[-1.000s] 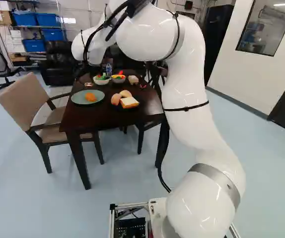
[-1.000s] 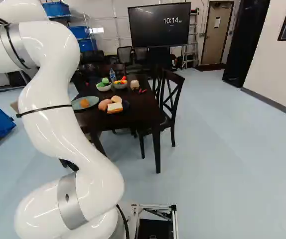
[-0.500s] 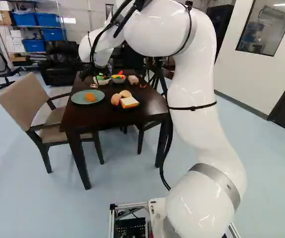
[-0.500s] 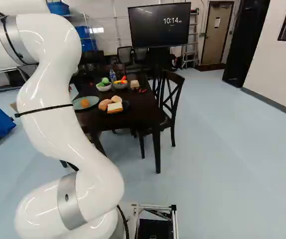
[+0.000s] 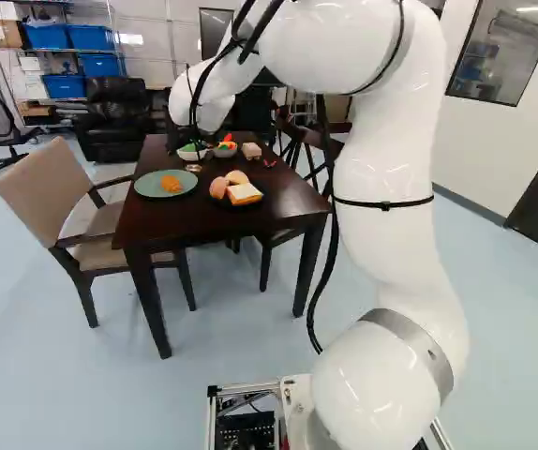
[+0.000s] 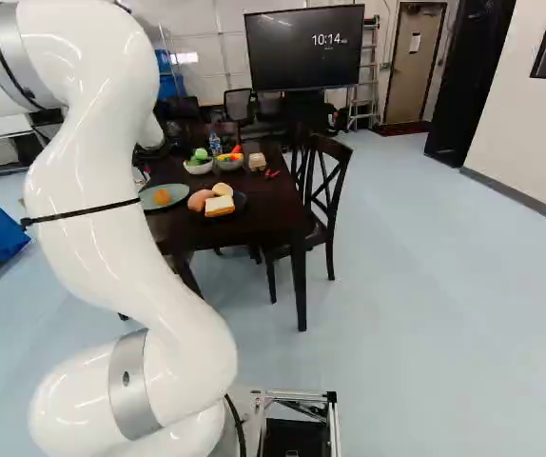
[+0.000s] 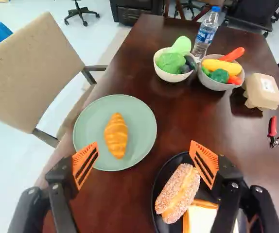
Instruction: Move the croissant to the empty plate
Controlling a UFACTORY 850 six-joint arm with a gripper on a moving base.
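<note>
My gripper [image 5: 193,167] hangs over the table at the far side of the green plate in the left base view, small and partly hidden. Seen from the wrist, the gripper [image 7: 144,159] is open, its orange pads wide apart with nothing between them. An orange-brown croissant [image 7: 115,136] lies on the green plate [image 7: 142,116], ahead of the fingers and nearer the one on the chair's side. A black plate [image 7: 157,187] beside the other finger holds a sugared bun [image 7: 178,191] and a sandwich [image 7: 201,219], partly covered by that finger.
Beyond the plates on the dark table [image 5: 180,225] stand two bowls [image 7: 166,75] of vegetables, a bottle [image 7: 205,34], an egg carton [image 7: 262,91] and red-handled pliers [image 7: 277,133]. A beige chair [image 7: 27,73] stands beside the green plate.
My arm's upper part and wrist have shifted rightward in the left base view, keeping the gripper over the table. The base, plates and food have not moved.
</note>
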